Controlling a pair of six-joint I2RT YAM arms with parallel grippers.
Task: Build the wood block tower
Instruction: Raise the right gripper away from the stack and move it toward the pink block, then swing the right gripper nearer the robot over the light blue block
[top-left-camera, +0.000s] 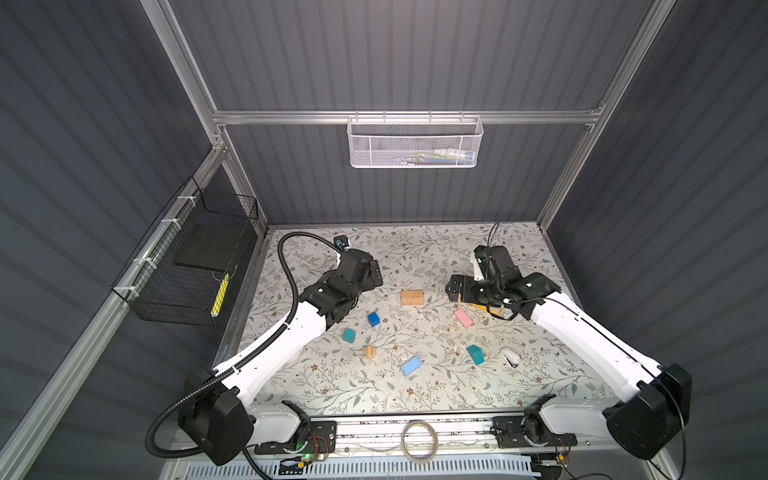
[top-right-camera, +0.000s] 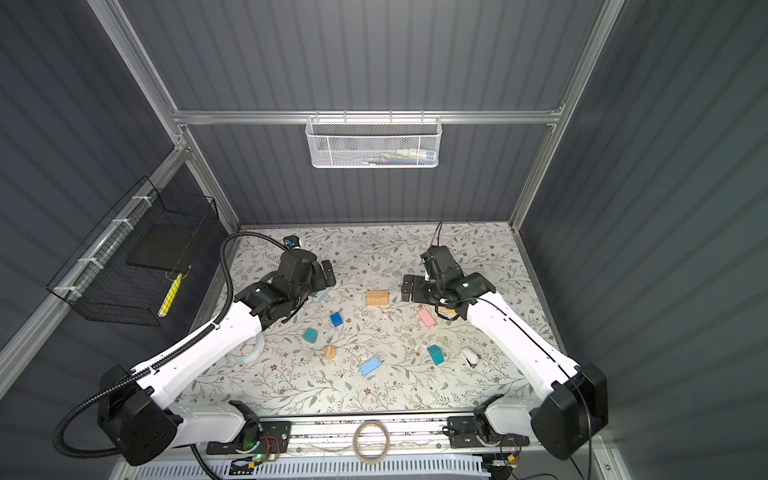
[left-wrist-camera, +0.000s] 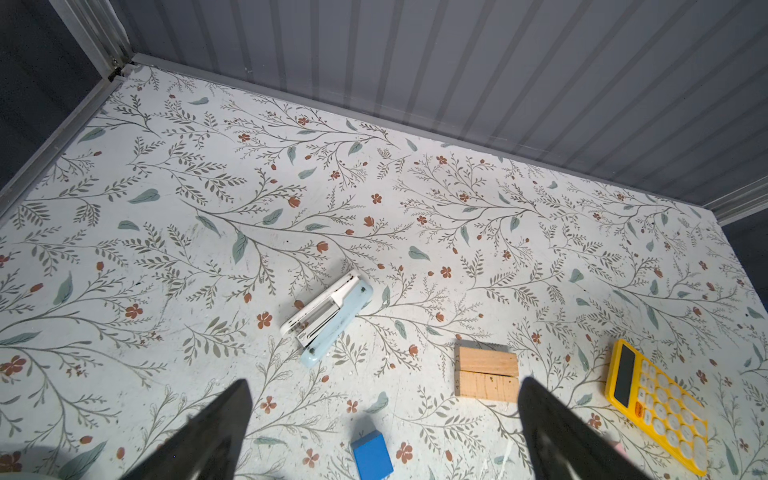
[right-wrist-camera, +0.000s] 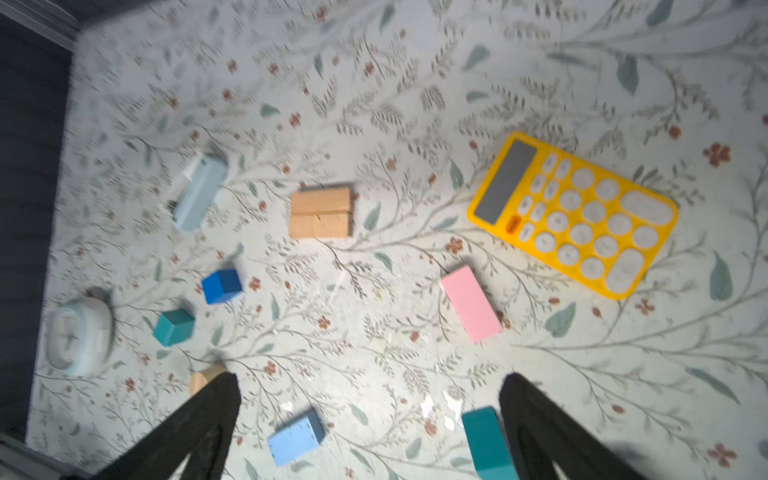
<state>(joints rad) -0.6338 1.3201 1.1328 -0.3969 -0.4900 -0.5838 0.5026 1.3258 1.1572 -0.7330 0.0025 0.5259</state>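
The wood blocks lie loose and apart on the floral table. Two tan bars (top-left-camera: 412, 297) lie side by side in the middle. Toward the front are a dark blue block (top-left-camera: 373, 319), a teal block (top-left-camera: 349, 335), a small tan piece (top-left-camera: 370, 352), a light blue block (top-left-camera: 411, 366), a taller teal block (top-left-camera: 475, 354) and a pink block (top-left-camera: 463, 318). My left gripper (top-left-camera: 376, 274) hovers open left of the bars, and the dark blue block (left-wrist-camera: 372, 455) shows below its jaws. My right gripper (top-left-camera: 453, 286) hangs open right of the bars, holding nothing.
A yellow calculator (right-wrist-camera: 573, 216) lies under my right arm. A pale blue-white stapler (left-wrist-camera: 328, 318) lies by my left gripper. There is a small white object (top-left-camera: 510, 357) at the front right and a round white-blue item (top-right-camera: 247, 353) under my left arm. Wire baskets hang on the walls.
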